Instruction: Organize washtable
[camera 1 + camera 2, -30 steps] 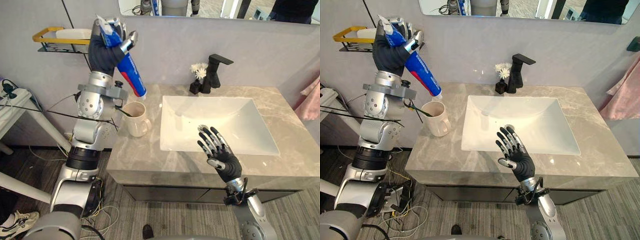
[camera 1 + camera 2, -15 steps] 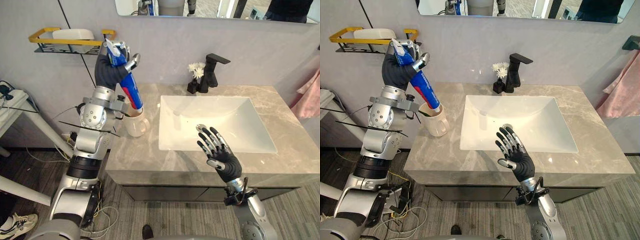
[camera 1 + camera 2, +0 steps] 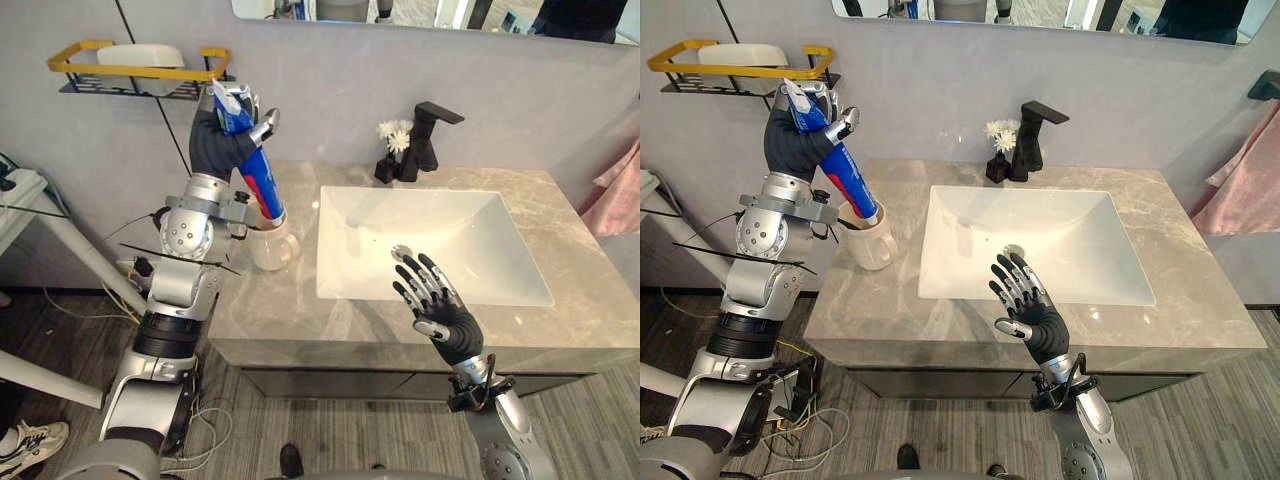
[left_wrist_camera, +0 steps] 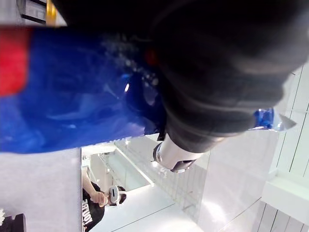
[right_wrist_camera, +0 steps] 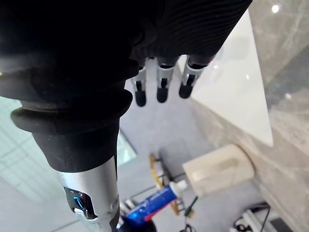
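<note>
The grey stone washtable (image 3: 300, 310) carries a white sink (image 3: 470, 250), and a cream mug (image 3: 272, 250) stands at the sink's 9 o'clock. The blue toothpaste tube (image 3: 262, 185) slants over the mug, its long axis running from 11 o'clock down to 5 o'clock. Its cap end is at the mug's mouth; whether it has passed the rim I cannot tell. The left hand (image 3: 213, 150), the nearer one, is clenched round the tube's upper half. The right hand (image 3: 445, 322) hovers splayed and empty at the sink's 6 o'clock edge.
</note>
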{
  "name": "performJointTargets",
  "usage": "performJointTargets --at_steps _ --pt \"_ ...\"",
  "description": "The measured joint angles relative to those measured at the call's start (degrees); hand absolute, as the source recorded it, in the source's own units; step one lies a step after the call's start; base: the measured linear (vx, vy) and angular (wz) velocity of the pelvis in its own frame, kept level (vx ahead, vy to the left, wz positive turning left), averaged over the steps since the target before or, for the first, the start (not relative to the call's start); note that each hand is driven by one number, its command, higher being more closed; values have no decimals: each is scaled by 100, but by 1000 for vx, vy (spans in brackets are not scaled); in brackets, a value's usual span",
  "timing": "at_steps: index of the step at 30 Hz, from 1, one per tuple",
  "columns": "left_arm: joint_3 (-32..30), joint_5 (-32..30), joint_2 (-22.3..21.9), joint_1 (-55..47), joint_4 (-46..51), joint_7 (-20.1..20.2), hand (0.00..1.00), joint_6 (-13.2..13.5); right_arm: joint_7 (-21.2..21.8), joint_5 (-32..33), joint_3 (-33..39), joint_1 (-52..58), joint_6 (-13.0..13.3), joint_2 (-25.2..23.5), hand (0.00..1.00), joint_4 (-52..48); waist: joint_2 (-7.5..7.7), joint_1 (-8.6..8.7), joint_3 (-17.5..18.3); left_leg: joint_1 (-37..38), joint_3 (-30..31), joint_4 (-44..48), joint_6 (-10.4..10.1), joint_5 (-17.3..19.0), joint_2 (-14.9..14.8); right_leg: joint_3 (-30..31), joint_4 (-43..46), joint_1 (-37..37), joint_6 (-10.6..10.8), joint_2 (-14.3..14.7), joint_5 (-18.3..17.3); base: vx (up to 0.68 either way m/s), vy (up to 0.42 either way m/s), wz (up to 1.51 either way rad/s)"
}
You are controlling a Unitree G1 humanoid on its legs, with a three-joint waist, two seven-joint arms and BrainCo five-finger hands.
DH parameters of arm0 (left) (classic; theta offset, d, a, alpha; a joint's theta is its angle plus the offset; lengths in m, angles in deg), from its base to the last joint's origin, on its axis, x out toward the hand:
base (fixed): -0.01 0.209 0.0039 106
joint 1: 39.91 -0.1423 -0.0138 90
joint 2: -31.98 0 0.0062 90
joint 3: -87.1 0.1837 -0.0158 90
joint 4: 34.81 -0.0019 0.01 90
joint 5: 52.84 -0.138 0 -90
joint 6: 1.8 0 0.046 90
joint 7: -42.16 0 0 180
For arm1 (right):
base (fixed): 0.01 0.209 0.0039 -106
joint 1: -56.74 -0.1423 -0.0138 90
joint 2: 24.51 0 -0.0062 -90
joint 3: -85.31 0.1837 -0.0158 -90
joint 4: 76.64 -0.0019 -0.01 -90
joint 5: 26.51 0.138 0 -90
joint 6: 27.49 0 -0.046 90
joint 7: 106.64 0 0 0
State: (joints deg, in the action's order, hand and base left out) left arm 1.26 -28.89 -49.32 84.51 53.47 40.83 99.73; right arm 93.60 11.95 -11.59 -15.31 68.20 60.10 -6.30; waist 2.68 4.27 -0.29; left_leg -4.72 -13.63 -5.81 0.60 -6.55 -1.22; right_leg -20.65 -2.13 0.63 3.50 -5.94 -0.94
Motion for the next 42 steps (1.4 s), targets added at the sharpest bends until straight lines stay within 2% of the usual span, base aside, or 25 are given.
performJointTargets --at_steps 17,42 --pt "-105 -159 3 46 0 -132 100 4 17 47 -91 210 -1 8 0 0 16 1 -60 -62 -66 -1 15 10 12 35 9 -94 4 -3 25 11 6 -1" --pt "-260 -671 11 94 1 -244 100 12 135 164 -98 388 -2 108 0 -98 58 -5 -347 -81 -94 25 48 35 19 47 14 -98 2 2 35 0 0 0"
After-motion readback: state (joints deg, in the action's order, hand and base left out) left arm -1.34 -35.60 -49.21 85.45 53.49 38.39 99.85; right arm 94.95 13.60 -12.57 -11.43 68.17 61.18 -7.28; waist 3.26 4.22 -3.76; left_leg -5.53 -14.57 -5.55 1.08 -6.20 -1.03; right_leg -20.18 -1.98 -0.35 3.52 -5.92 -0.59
